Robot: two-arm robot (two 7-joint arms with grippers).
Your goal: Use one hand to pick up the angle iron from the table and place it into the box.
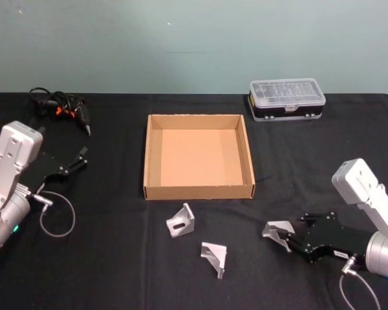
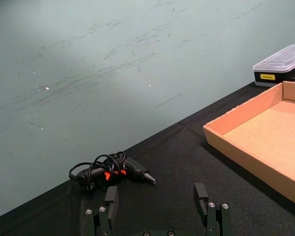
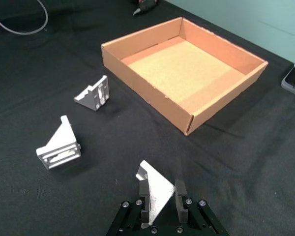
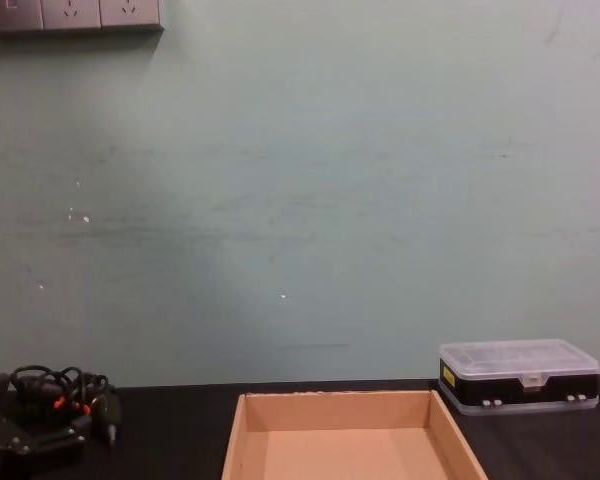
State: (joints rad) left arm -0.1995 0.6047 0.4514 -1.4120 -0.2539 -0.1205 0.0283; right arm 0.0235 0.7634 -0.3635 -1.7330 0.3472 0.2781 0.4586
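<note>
My right gripper [image 3: 162, 191] clamped on a triangular metal angle iron [image 3: 156, 192], two ribbed brackets [image 1: 180, 220] [image 1: 214, 258] on matte black table [image 1: 116, 271], cardboard box [image 1: 198, 192] beyond, left gripper [image 2: 156, 195] splayed.

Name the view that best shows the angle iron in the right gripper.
The right wrist view: the held angle iron sits large between the right gripper's fingers, triangular face plain. The head view gives it small and far. Left wrist and chest views face the box and wall.

— What sits in the right gripper [image 3: 162, 188]?
— An iron [image 3: 160, 195], clamped between its fingers; a second iron [image 3: 60, 145] and a third iron [image 3: 93, 93] lie apart on the table [image 3: 246, 162], the third nearer the box [image 3: 142, 88].
</note>
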